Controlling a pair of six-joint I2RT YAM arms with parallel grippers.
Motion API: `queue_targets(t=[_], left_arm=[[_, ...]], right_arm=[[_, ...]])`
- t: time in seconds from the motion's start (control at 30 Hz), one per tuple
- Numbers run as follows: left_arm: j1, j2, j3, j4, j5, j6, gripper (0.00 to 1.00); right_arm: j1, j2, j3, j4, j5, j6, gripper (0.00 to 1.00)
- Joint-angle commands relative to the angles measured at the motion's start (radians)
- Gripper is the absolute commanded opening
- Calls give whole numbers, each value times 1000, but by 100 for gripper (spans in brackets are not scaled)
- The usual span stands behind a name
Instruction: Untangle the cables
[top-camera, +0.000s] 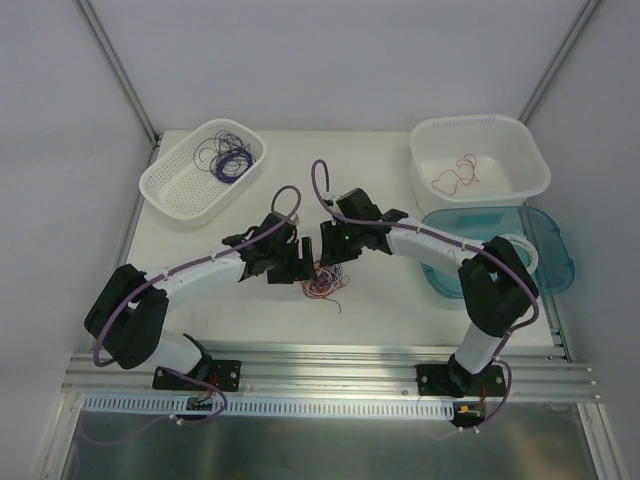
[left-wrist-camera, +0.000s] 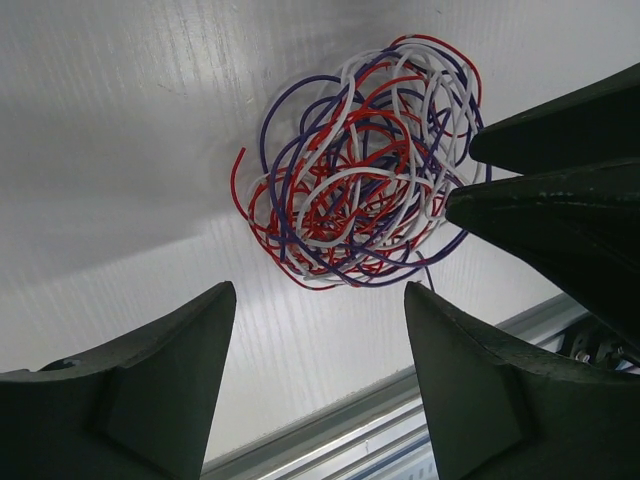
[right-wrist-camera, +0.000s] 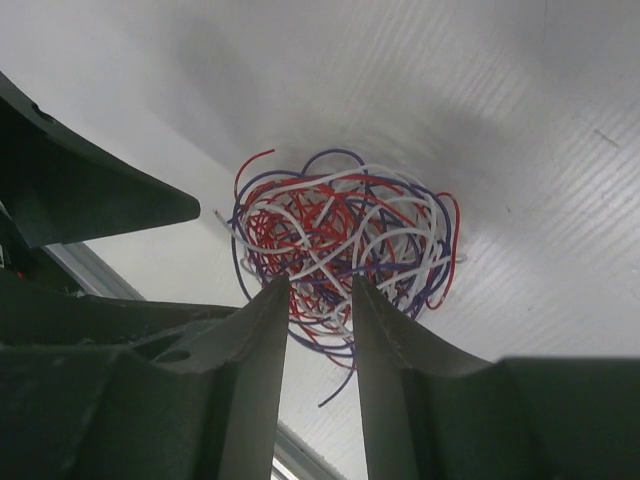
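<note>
A ball of tangled red, white and dark purple cables lies on the white table between my two grippers. In the left wrist view the cables sit ahead of my left gripper, which is wide open and empty, a little short of them. My right gripper's fingers reach in from the right and touch the ball's edge. In the right wrist view my right gripper has a narrow gap, its tips over the near edge of the cables, with strands showing between them. In the top view the left gripper and right gripper meet above the ball.
A white slotted basket at the back left holds coiled purple wires. A white tub at the back right holds a red wire. A teal tray lies under the right arm. An aluminium rail runs along the front edge.
</note>
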Motion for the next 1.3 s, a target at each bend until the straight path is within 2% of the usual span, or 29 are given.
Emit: queue_targets(t=[0.0, 0.23, 0.37, 0.5, 0.57, 0.73, 0.97, 1.17, 1.27], left_arm=[[-1, 45, 21, 41, 24, -21, 68], [30, 117, 33, 58, 47, -42, 63], [46, 153, 36, 76, 51, -59, 59], [62, 176, 29, 100, 56, -76, 55], [74, 195, 29, 107, 68, -82, 53], [83, 220, 20, 114, 59, -91, 40], [108, 156, -23, 114, 36, -80, 33], [114, 107, -51, 111, 5, -62, 31], [114, 93, -54, 108, 15, -48, 32]], right_arm=[[10, 36, -5, 75, -35, -23, 35], [10, 89, -38, 119, -48, -31, 32], [10, 95, -61, 129, -49, -38, 24], [10, 76, -74, 127, -43, -43, 6], [10, 66, -77, 116, -28, -49, 2], [7, 35, -83, 69, 55, -55, 1], [-28, -71, -114, 27, 161, -2, 1], [-44, -178, -77, -25, 236, 18, 1], [-47, -180, -46, -37, 183, -9, 1]])
